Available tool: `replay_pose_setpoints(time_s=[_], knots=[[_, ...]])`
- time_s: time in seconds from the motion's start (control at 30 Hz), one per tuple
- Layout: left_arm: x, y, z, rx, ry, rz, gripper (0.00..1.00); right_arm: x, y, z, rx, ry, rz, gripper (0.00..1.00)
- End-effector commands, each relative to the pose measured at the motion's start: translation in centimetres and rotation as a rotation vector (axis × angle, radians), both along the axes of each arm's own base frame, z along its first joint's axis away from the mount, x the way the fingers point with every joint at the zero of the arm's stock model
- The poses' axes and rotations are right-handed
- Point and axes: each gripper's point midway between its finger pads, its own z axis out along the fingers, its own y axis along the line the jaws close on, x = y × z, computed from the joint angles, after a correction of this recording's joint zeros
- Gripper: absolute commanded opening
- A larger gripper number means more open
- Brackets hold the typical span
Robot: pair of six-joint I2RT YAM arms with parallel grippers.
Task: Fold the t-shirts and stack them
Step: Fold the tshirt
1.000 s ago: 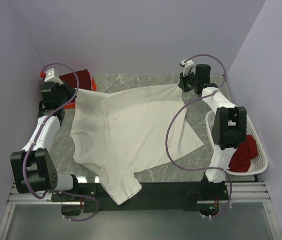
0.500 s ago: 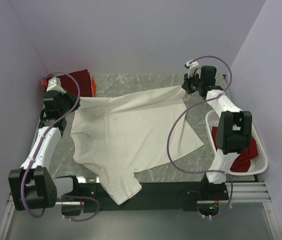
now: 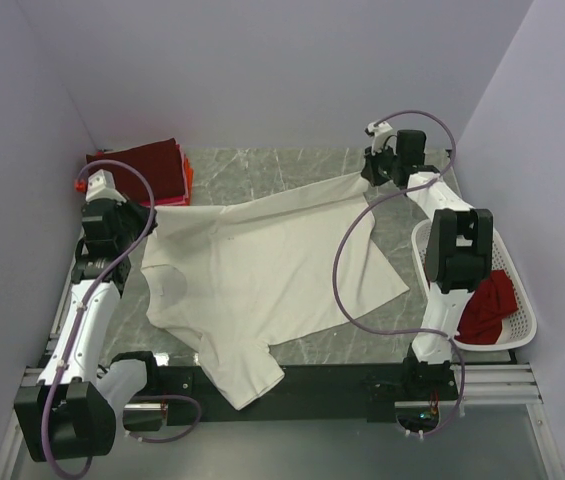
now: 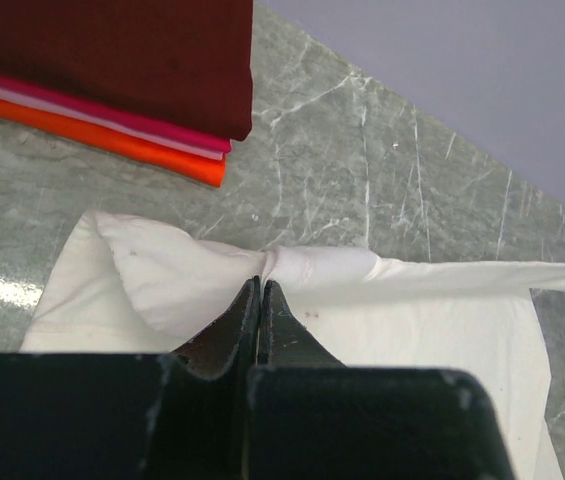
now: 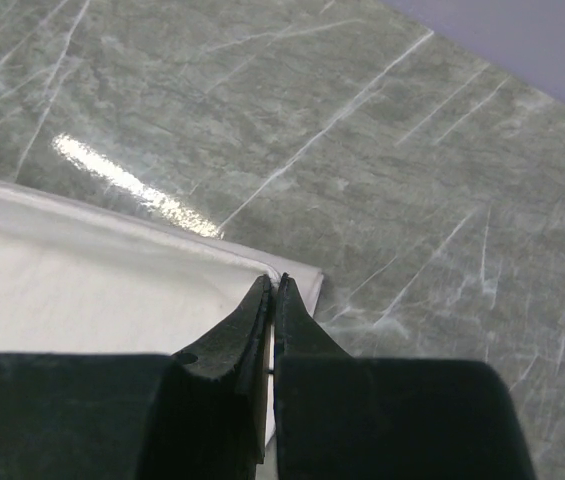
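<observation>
**Cream shirt lies crosswise, far edge pinched at both ends**

Nearest us, one sleeve (image 3: pixel 247 375) of the cream-white t-shirt (image 3: pixel 262 270) hangs over the near edge of the counter (image 3: pixel 282 165), between the two arm bases. From there the shirt spreads flat across the middle of the marble. Its long axis runs left to right, with the collar (image 3: pixel 167 285) pointing left and the hem (image 3: pixel 387 240) pointing right.

To the right of the hem we see a strip of bare counter. Beyond that strip the white basket (image 3: pixel 524 330) stands at the right edge, with a red t-shirt (image 3: pixel 487 305) crumpled inside it.

Farther back, the shirt's far edge stretches in a nearly straight line between our two hands. The left hand (image 4: pixel 260 285) is clamped shut on the bunched cloth at the far-left corner, where the fabric folds over itself. The right hand (image 5: pixel 272 283) is closed tight on the far-right corner of the hem, right at the tip of the cloth. That stretched edge is held up off the marble.

Behind this edge a band of bare counter runs to the back wall, which gives open room on the far side. In the far-left corner sits the folded stack, with a dark maroon t-shirt (image 4: pixel 112 50) on top and a pink layer (image 4: pixel 112 113) and an orange layer (image 4: pixel 112 138) beneath. The stack is near the left hand but apart from the cream cloth.
</observation>
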Motion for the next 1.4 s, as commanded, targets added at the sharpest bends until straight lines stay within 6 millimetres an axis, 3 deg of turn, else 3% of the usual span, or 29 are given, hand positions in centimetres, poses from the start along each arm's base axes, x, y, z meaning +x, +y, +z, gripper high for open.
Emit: replay_pose_setpoints(time_s=[0.0, 0.23, 0.77, 1.37], knots=[[-0.3, 0.3, 0.2, -0.003, -0.006, 0.023, 0.01, 1.4, -0.2, 1.1, -0.020, -0.025, -0.009, 0.00], [-0.5, -0.5, -0.7, -0.042, 0.016, -0.006, 0.01, 2.0, -0.3, 0.1, -0.045, -0.016, -0.020, 0.00], [-3.4, -2.3, -3.1, -0.151, 0.076, -0.040, 0.01, 0.2, -1.2, -0.3, -0.099, 0.007, -0.020, 0.00], [-4.6, -3.0, -4.3, -0.205, 0.130, -0.048, 0.01, -1.8, -1.9, -1.8, -0.165, 0.037, 0.003, 0.00]])
